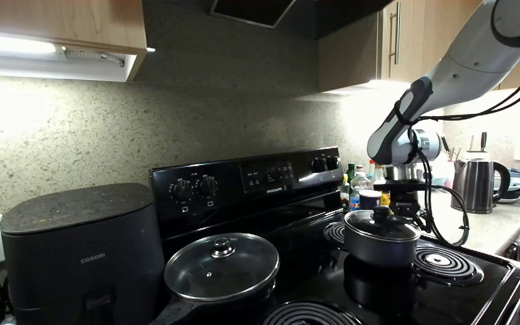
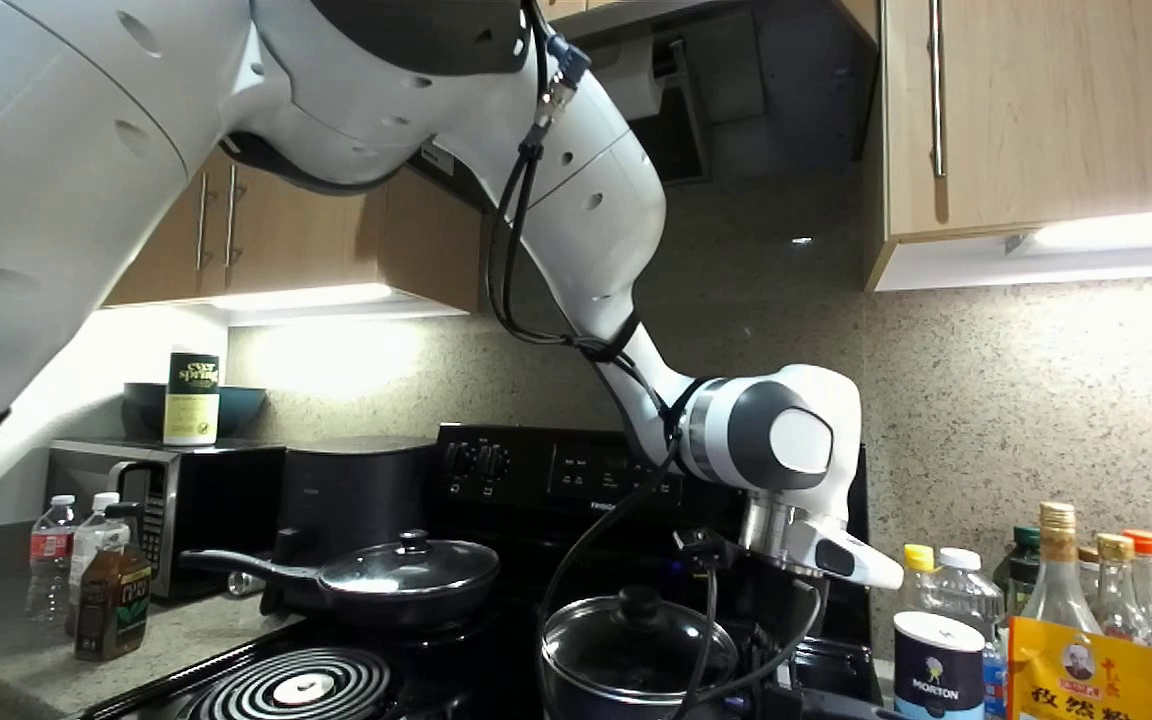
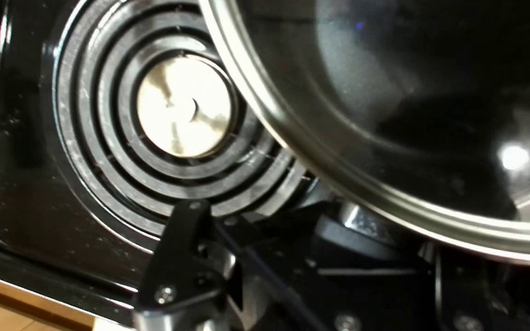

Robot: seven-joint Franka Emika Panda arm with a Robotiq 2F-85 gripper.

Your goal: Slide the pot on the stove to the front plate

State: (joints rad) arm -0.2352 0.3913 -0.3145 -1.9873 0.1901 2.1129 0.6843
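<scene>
at the far left of the room, on a speckled counter (image 2: 206, 640), a microwave (image 2: 206, 500) carries a dark bowl (image 2: 241, 408), with plastic bottles (image 2: 54, 560) standing near it. to the right comes a rounded dark grey air fryer (image 1: 81, 253), under a pale wood cabinet (image 1: 61, 20) with a lit strip below it. a flecked, stone-like wall (image 1: 251, 124) runs along the far side.

then the stove (image 1: 314, 248): a glossy black top that mirrors what stands on it, with a raised panel of knobs (image 1: 224, 198) at the far edge. far left on it sits a wide frying pan (image 1: 222, 271) under a glass lid, its handle pointing left; near left lies a large coil burner (image 2: 291, 690). farther right, the pot (image 1: 379, 248), lidded and upright, stands between a small far coil (image 1: 334, 233) and the front plate (image 1: 445, 264). in the wrist view its rim overlaps the plate's edge; i cannot tell whether its base touches the coil. the arm (image 1: 472, 67) reaches down to the gripper (image 1: 419, 220), just right of the pot. the jaws are shut, but dark parts run together there, so i cannot tell if they are holding something thin.

to the right, glass bottles (image 2: 1061, 575) crowd the far corner, and a steel kettle (image 1: 476, 187) stands on the light countertop (image 1: 499, 228).
</scene>
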